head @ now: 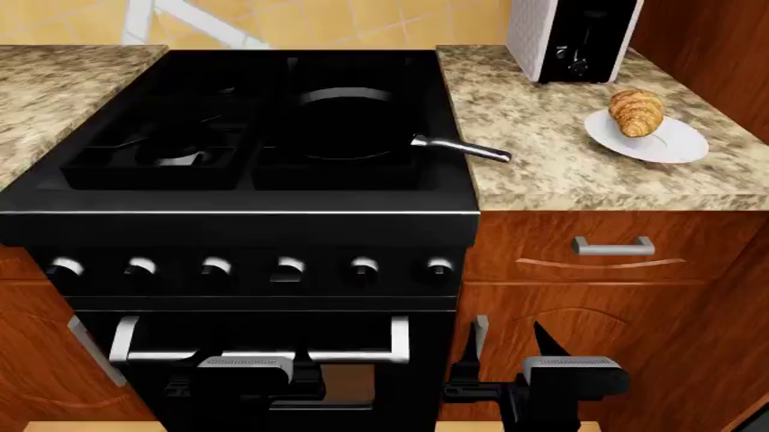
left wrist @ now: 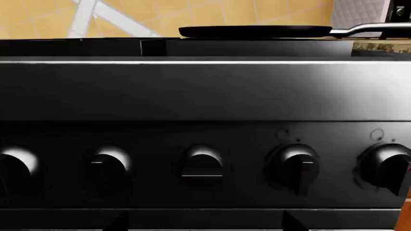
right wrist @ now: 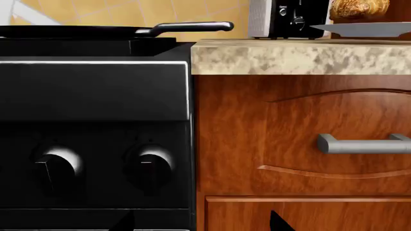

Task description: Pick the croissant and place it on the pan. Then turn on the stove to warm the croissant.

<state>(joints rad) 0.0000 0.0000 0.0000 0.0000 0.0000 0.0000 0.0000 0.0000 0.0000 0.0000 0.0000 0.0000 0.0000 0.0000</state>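
Observation:
The golden-brown croissant [head: 636,112] lies on a white plate [head: 667,144] on the right counter; its lower part also shows in the right wrist view [right wrist: 358,8]. The black pan [head: 342,121] sits on the stove's [head: 240,220] right burner, its silver handle [head: 463,148] pointing right. The pan also shows in the left wrist view [left wrist: 253,31]. My left gripper [head: 247,369] is low in front of the oven door, open and empty, facing the knobs [left wrist: 202,168]. My right gripper [head: 511,337] is open and empty, low in front of the cabinet beside the stove.
A white-and-black toaster [head: 571,36] stands at the back of the right counter. A drawer with a silver handle [head: 613,245] is under that counter. The oven's silver bar handle [head: 258,346] is just above my left gripper. A granite counter [head: 60,81] lies left of the stove.

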